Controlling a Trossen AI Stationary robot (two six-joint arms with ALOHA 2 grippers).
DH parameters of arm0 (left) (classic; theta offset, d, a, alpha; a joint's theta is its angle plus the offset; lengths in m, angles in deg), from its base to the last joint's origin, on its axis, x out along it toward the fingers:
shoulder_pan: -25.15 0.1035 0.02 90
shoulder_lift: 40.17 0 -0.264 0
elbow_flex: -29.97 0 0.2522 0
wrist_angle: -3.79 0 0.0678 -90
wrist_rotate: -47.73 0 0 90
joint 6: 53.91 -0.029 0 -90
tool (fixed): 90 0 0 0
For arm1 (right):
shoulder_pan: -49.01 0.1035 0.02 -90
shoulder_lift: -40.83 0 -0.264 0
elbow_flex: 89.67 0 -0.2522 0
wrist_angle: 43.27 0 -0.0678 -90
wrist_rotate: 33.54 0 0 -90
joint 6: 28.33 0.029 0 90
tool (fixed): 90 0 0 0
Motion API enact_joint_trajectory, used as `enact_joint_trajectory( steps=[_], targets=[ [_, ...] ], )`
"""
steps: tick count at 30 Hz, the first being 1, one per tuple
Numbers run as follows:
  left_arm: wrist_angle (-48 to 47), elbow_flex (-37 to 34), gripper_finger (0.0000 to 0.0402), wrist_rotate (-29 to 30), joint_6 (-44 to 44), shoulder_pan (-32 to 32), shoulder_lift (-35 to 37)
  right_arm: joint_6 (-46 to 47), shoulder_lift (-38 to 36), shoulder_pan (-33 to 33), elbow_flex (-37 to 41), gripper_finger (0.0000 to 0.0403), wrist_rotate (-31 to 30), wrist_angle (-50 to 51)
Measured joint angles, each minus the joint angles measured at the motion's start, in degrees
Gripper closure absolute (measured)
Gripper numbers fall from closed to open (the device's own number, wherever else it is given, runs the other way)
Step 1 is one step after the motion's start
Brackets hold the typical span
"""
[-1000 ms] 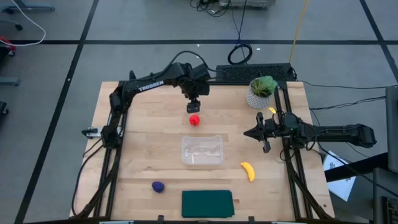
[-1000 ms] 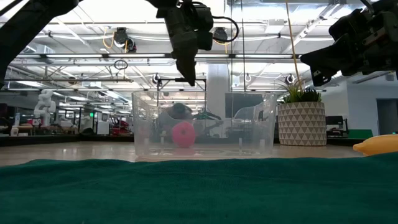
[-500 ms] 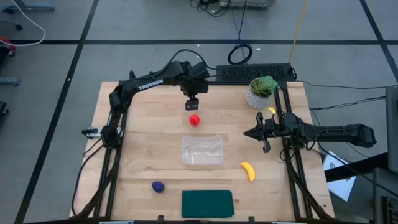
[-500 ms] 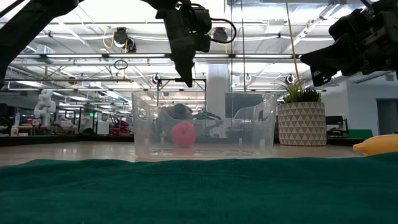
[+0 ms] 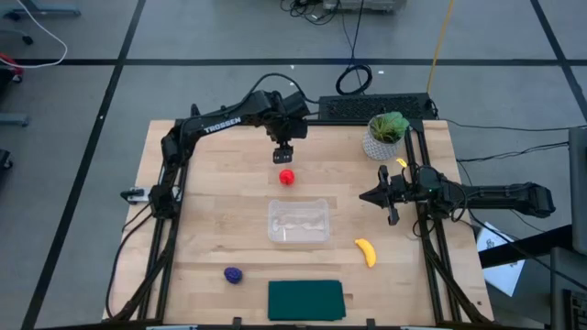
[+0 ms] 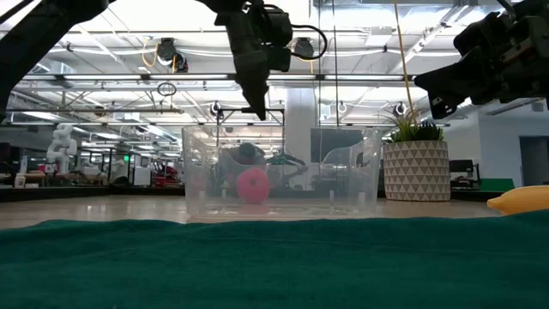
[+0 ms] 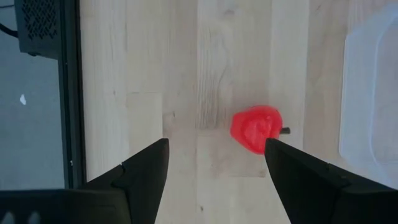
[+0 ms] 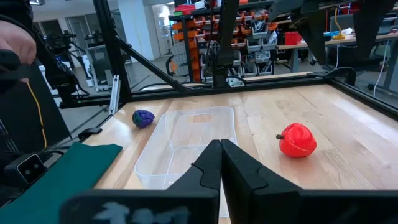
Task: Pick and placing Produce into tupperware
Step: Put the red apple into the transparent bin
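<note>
From above, the left gripper (image 5: 285, 154) is seen hovering, fingers parted and empty, just beyond the red produce (image 5: 287, 177), which lies on the table near the empty tupperware (image 5: 298, 221).

In the left wrist view, the red piece (image 7: 256, 128) sits off-centre, toward one finger (recentring is advised before descent).

The right gripper (image 8: 220, 163) is shown closed, waiting at the table's right edge.

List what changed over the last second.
The left gripper pulled back slightly from the red produce, away from the tupperware, fingers open and empty. Red piece, banana, purple piece and the shut right gripper stayed put.
</note>
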Motion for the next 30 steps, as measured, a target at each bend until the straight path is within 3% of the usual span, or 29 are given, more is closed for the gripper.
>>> enact_joint_trajectory(
  steps=[13,20,30],
  targets=[
    [-1.5,0.0,0.0131,-0.1,-1.3,0.0,0.0,0.0,0.0,0.0,0.0,0.0403,0.0,0.0],
    [-1.6,0.0,0.0131,0.1,-12.2,-0.2,0.0,0.0,0.0,0.0,0.0,0.0403,0.0,0.0],
    [-1.1,0.0,0.0131,5.5,-23.5,-0.2,0.0,0.0,0.0,0.0,0.0,0.0403,0.0,0.0]
  ],
)
